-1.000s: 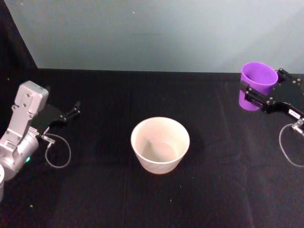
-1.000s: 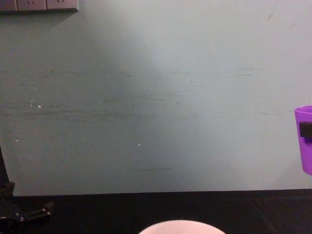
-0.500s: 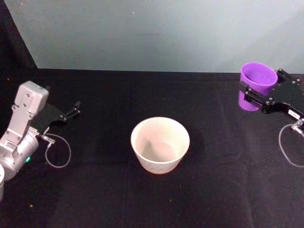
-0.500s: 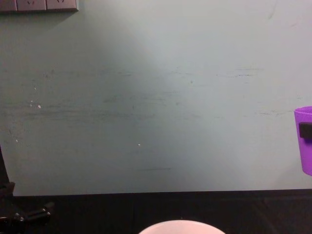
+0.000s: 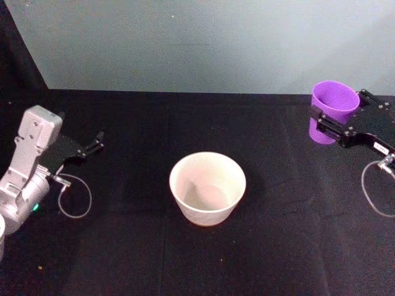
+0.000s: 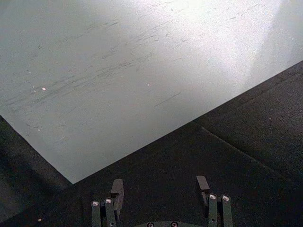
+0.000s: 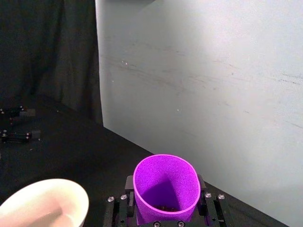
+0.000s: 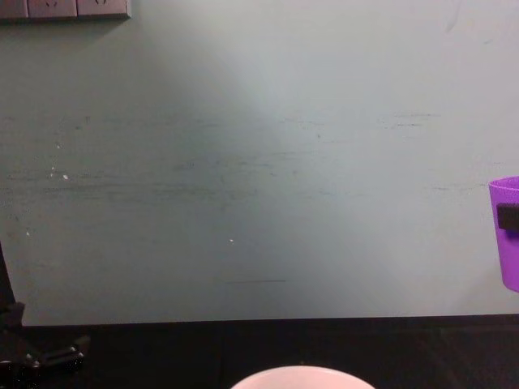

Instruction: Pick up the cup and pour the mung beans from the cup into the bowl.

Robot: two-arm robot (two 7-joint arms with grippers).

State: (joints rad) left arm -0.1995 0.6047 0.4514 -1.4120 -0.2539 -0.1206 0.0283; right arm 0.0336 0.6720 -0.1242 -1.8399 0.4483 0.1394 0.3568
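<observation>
The right gripper [image 5: 338, 116] is at the far right of the black table [image 5: 278, 246], its two fingers pinching the purple cup [image 5: 334, 98] from either side. The cup stands upright, mouth up. In the chest view the cup [image 8: 508, 235] shows at the right edge with its base against the grey wall [image 8: 259, 162], above the line of the table. From the right wrist view a few mung beans [image 7: 165, 207] lie as small dark grains at the bottom of the cup [image 7: 165, 182].

The bowl [image 5: 207, 187] sits near the middle of the table, upright, well apart from the cup and to the cup's left. Its pale rim [image 8: 300, 374] shows at the lower edge of the chest view.

The left gripper [image 5: 94, 143] is over the left side of the table, well apart from the bowl. Its fingers [image 6: 117, 189] are spread with nothing between them
</observation>
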